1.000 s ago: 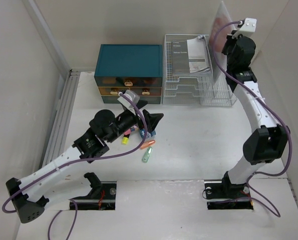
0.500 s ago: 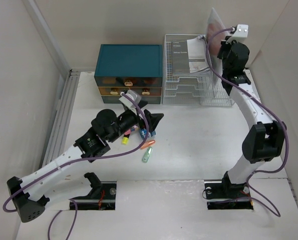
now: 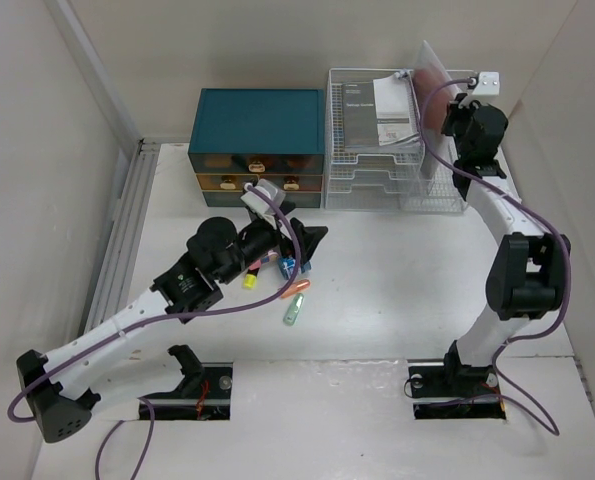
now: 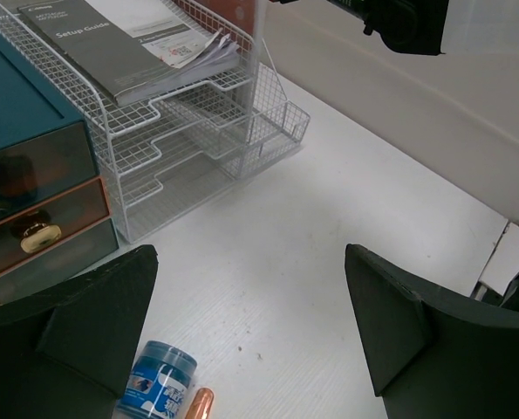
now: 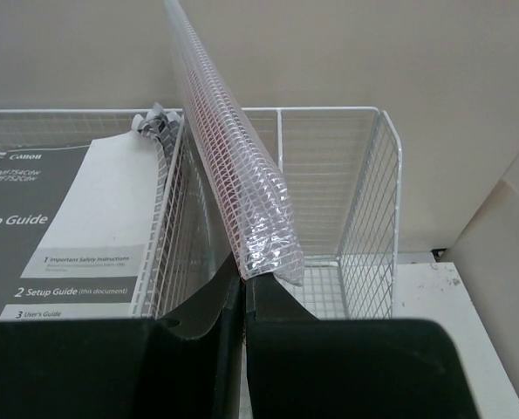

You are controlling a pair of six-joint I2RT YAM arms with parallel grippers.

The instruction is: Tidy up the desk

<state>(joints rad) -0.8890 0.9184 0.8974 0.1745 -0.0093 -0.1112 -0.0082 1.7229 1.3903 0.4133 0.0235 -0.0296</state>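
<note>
The white desk holds a teal drawer chest and a white wire rack at the back. My right gripper is shut on the edge of a clear mesh pouch, holding it upright over the rack's right-hand bin; the pouch also shows in the top view. My left gripper is open and empty, high over the desk. A small blue jar and an orange pen tip lie by its left finger. Several pens lie beneath it.
A grey setup guide and papers lie in the rack's top tray. The chest's drawers are closed. Pale walls stand close on the left, back and right. Two cut-out slots sit at the front edge by the arm bases.
My right gripper has brought the mesh pouch down and slightly left, over the rack's right bin. My left arm has barely moved.
</note>
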